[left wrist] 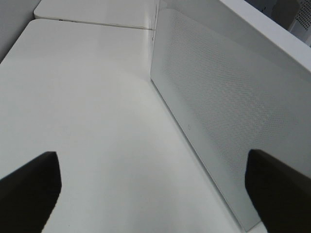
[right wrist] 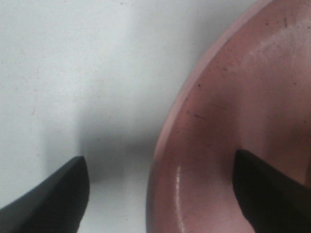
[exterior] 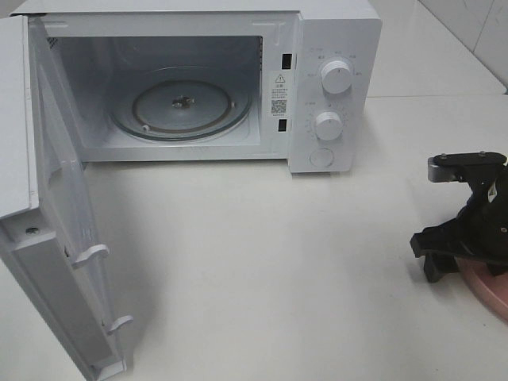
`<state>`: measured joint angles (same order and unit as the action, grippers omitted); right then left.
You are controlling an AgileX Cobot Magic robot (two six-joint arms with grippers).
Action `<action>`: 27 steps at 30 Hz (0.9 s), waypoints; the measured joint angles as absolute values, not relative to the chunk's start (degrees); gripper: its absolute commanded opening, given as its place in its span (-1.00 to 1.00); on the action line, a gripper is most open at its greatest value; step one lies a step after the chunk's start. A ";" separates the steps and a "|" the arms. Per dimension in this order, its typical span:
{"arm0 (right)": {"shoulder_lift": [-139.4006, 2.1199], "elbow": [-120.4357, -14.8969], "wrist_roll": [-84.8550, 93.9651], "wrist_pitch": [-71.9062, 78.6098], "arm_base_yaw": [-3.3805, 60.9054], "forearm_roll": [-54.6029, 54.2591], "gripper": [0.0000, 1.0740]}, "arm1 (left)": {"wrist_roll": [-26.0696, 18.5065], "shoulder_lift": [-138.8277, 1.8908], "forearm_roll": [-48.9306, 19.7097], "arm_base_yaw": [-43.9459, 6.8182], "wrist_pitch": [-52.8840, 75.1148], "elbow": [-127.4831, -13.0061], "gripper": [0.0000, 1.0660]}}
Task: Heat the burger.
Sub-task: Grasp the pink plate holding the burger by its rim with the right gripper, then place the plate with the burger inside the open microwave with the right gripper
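The burger is out of view in all three frames. At the right edge of the table lies a pink plate [exterior: 490, 292], and only its rim and a bare part of its inside [right wrist: 233, 121] show. My right gripper [exterior: 464, 266] is low over that near rim, open, with one finger outside the plate [right wrist: 48, 199] and the other inside it [right wrist: 272, 194], neither touching the rim. The white microwave [exterior: 333, 48] stands at the back with its door [exterior: 63, 238] swung wide open and its glass turntable [exterior: 181, 107] bare. My left gripper [left wrist: 150, 194] is open beside the door's outer face [left wrist: 228, 111].
Two knobs [exterior: 336, 78] and a round button sit on the microwave's right panel. The open door juts toward the table's front left. White tabletop [exterior: 278, 262] lies between the microwave and the plate. A second table surface [left wrist: 97, 12] adjoins behind the left side.
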<state>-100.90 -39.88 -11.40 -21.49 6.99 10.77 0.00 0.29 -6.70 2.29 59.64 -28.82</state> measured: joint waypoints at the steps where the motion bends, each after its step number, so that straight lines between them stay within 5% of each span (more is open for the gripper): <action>1: -101.13 -39.94 -11.52 -21.37 6.99 10.94 0.27 | 0.00 0.29 -6.70 2.29 59.64 -28.82 0.83; 7: -101.70 -40.34 -11.80 -21.43 6.99 11.52 0.05 | 0.00 0.29 -6.70 2.29 59.64 -28.82 0.83; 8: -101.76 -40.51 -11.80 -21.37 6.99 11.63 -0.16 | 0.00 0.29 -6.70 2.29 59.64 -28.82 0.83; 9: -101.76 -40.51 -11.80 -21.37 6.99 11.63 -0.16 | 0.00 0.29 -6.70 2.29 59.64 -28.82 0.83; 10: -101.76 -40.57 -11.80 -21.37 6.99 12.03 -0.42 | 0.00 0.29 -6.70 2.29 59.64 -28.82 0.83; 16: -101.70 -40.57 -11.80 -21.49 6.93 12.72 -1.00 | 0.00 0.29 -6.70 2.29 59.64 -28.82 0.83; 27: -101.24 -40.79 -12.83 -22.00 6.99 12.38 -1.00 | 0.00 0.29 -6.70 2.29 59.64 -28.82 0.83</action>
